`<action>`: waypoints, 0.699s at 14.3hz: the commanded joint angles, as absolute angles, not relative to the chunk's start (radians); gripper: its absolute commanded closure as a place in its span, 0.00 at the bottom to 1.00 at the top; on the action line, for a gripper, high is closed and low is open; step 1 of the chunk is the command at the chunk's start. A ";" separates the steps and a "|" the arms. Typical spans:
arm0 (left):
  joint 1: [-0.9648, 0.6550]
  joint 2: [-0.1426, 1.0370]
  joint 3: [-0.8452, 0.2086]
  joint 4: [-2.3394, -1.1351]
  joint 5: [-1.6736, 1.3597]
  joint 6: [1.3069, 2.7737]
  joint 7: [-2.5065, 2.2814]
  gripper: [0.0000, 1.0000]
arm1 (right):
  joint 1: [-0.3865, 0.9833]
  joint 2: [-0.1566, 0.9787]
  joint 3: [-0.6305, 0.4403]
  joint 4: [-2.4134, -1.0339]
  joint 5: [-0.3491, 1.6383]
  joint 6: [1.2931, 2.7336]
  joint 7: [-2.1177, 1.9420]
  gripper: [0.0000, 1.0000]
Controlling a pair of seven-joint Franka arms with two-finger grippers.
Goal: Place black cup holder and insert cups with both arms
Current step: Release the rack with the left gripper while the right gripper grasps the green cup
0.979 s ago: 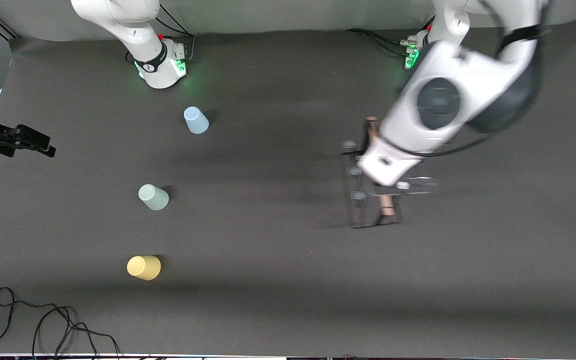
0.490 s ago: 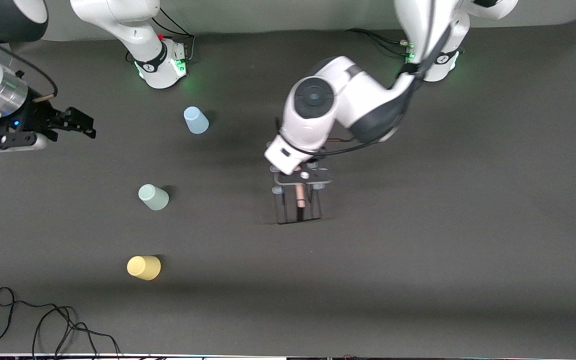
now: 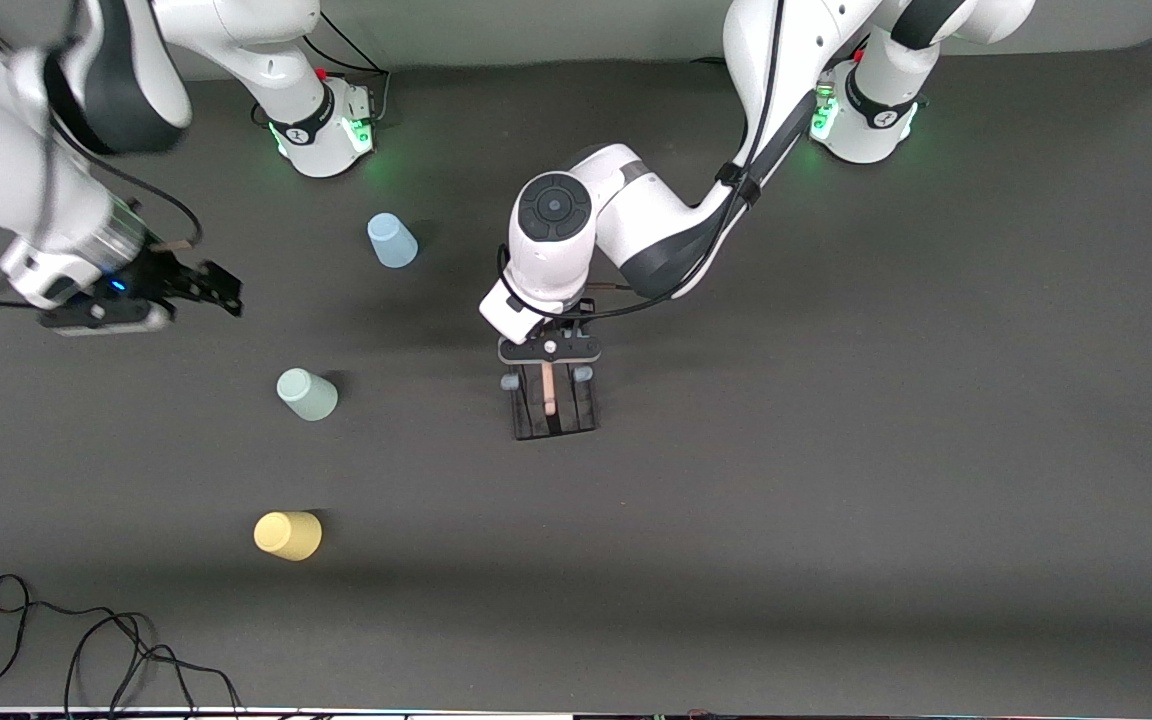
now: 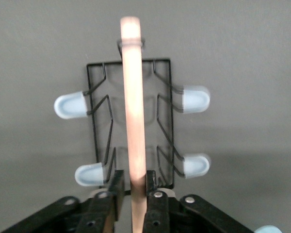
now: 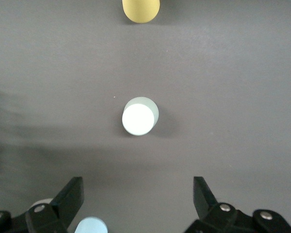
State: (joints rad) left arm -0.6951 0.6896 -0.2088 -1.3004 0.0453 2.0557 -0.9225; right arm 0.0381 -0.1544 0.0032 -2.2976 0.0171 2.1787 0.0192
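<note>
The black cup holder (image 3: 556,405) stands on the middle of the table, its wooden handle (image 4: 133,97) up and pale-blue pegs (image 4: 70,105) out to both sides. My left gripper (image 3: 548,368) is down over the handle's middle. Its fingers (image 4: 134,177) straddle the bar, open a little, with a slim gap on one side. My right gripper (image 3: 226,288) hangs wide open (image 5: 137,187) over the table at the right arm's end. Three cups stand upside down there: light blue (image 3: 392,241), pale green (image 3: 307,394) (image 5: 140,116) and yellow (image 3: 288,536) (image 5: 141,10).
A loose black cable (image 3: 86,640) lies at the near corner at the right arm's end. The two arm bases (image 3: 326,130) (image 3: 866,120) stand along the table's farthest edge. Dark mat covers the whole table.
The left arm carried the cup holder from its own end to the table's middle and set it down, and its fingers have eased apart. The right gripper swung in toward the cups.
</note>
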 commanded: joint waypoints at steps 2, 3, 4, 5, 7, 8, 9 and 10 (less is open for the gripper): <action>-0.695 0.658 -0.198 -1.263 0.069 1.970 -0.937 0.01 | 0.066 0.023 0.003 -2.342 0.012 2.425 0.032 0.00; -0.665 0.641 -0.198 -1.247 0.051 1.924 -0.933 0.01 | 0.069 0.076 0.003 -2.345 0.012 2.484 0.034 0.00; -0.616 0.611 -0.205 -1.232 0.038 1.872 -0.927 0.01 | 0.069 0.124 0.003 -2.345 0.012 2.540 0.034 0.00; -0.570 0.579 -0.216 -1.224 0.025 1.803 -0.889 0.00 | 0.069 0.164 0.005 -2.345 0.012 2.593 0.034 0.00; -0.471 0.510 -0.218 -1.201 -0.020 1.667 -0.749 0.00 | 0.072 0.231 0.005 -2.345 0.012 2.678 0.032 0.00; -0.422 0.477 -0.218 -1.198 -0.024 1.613 -0.694 0.00 | 0.072 0.256 0.003 -2.345 0.012 2.709 0.031 0.00; -0.367 0.454 -0.219 -1.198 -0.025 1.564 -0.617 0.00 | 0.072 0.274 0.003 -2.345 0.012 2.724 0.025 0.00; -0.320 0.430 -0.218 -1.198 -0.025 1.513 -0.527 0.00 | 0.072 0.279 0.003 -2.345 0.012 2.724 0.023 0.00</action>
State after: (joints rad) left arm -0.4040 0.4851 -0.2040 -1.1791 -0.0025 1.5935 -0.6619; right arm 0.0658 0.2613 0.0056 -2.3567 0.0171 2.7063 0.0191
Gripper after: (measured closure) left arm 0.000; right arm 0.000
